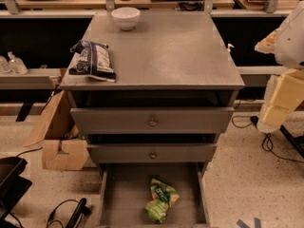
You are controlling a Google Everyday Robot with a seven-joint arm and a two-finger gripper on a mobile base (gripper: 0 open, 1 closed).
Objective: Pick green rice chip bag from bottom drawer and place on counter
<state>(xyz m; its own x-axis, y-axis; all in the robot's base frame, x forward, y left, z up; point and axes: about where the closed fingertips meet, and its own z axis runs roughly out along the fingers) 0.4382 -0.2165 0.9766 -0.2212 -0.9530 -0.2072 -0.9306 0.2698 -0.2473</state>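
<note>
Lying in drwr [124, 194]: bag [160, 199]; claw at right edge.

End effector [267, 42] right of counter [156, 56]

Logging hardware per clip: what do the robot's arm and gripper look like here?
At the right edge, a smooth white rounded arm shell sits above pale-yellow blocky segments, apparently the gripper. No markings or cables on it are visible.

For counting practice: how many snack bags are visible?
2: striped bag on the counter, left side; green rice chip bag in the bottom drawer. Upper drawers may hide more. Gripper: right edge.
</note>
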